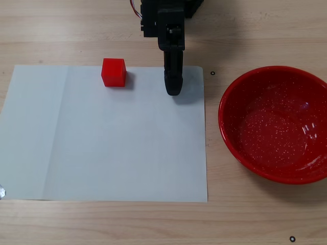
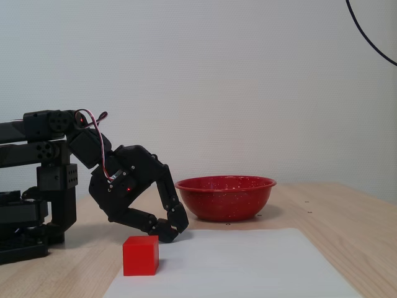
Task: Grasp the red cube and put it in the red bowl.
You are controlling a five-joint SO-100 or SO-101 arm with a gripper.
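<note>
The red cube (image 1: 113,72) (image 2: 140,255) rests near the far edge of a white paper sheet (image 1: 112,143), left of centre in the top-down fixed view. My black gripper (image 1: 172,91) (image 2: 172,231) hangs low over the same far edge, about a hand's width to the cube's right, not touching it. Its curved fingers meet at the tips with nothing held. The red bowl (image 1: 276,127) (image 2: 224,198), speckled white inside and holding nothing, stands on the wood to the right of the sheet.
The arm's base and folded links (image 2: 37,186) stand at the left in the side fixed view. The wooden table (image 1: 61,30) (image 2: 335,223) surrounds the sheet. Small black dots (image 1: 212,73) mark the wood near the bowl.
</note>
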